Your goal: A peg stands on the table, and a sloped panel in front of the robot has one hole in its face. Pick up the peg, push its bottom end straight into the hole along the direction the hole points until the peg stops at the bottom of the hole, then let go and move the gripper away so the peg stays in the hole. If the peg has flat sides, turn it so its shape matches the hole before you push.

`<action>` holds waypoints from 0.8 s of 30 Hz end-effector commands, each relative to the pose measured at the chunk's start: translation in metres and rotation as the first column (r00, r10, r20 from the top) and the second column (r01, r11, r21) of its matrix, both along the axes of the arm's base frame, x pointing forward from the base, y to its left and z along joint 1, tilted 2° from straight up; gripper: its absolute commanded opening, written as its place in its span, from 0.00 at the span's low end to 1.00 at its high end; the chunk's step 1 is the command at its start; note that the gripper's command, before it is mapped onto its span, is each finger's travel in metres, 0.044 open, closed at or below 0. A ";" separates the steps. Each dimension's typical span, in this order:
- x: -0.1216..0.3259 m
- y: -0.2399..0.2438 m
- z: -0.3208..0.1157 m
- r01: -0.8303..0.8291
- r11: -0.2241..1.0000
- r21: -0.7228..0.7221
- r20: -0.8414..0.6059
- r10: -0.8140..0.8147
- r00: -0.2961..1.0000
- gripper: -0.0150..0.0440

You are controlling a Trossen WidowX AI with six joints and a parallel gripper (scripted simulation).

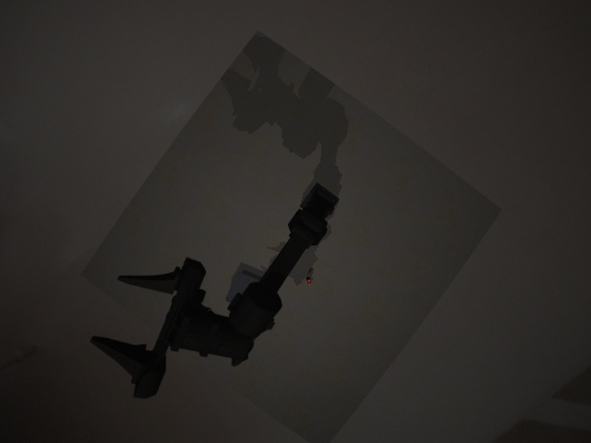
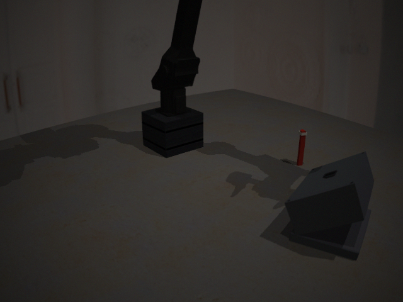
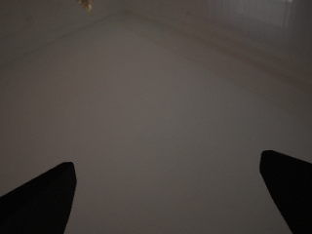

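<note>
One red peg [image 1: 308, 280] [image 2: 301, 148] shows below and right of centre from the top; in the exterior view it stands right of centre, long axis upright, pale-banded end up; in the wrist view the gripper's [image 1: 104, 308] [image 3: 168, 165] fingers are wide apart at lower left and lower right

The top view looks steeply down over the square grey desk [image 1: 405, 229] [image 2: 113, 221]; the exterior looks obliquely across the same desk.
</note>
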State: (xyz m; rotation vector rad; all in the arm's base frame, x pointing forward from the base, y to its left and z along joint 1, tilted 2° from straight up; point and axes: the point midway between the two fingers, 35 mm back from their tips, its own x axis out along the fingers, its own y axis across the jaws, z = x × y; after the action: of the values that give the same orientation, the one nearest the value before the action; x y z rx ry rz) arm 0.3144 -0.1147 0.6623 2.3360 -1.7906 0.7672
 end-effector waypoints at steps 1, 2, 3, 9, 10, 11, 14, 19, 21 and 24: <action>0.001 0.000 0.000 0.000 1.000 -0.003 -0.007 0.000 1.000 0.98; 0.004 0.002 -0.001 -0.002 1.000 -0.010 -0.027 0.001 1.000 1.00; 0.009 0.004 -0.003 -0.004 1.000 -0.023 -0.061 0.003 0.998 1.00; 0.047 0.023 -0.017 -0.041 0.992 -0.119 -0.297 0.003 0.955 1.00; 0.053 0.026 -0.019 -0.050 0.990 -0.135 -0.335 0.002 0.942 1.00; 0.059 0.030 -0.023 -0.060 0.987 -0.150 -0.371 0.000 0.929 1.00; 0.078 0.040 -0.034 -0.095 0.976 -0.194 -0.474 -0.008 0.880 1.00; 0.106 0.059 -0.056 -0.169 0.951 -0.260 -0.628 -0.033 0.777 1.00; 0.117 0.067 -0.066 -0.204 0.937 -0.283 -0.682 -0.047 0.730 1.00; 0.132 0.079 -0.082 -0.260 0.914 -0.312 -0.754 -0.072 0.653 1.00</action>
State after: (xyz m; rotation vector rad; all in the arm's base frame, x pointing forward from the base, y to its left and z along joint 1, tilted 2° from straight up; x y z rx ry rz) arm 0.4249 -0.0519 0.6034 2.0848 -1.1678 0.1628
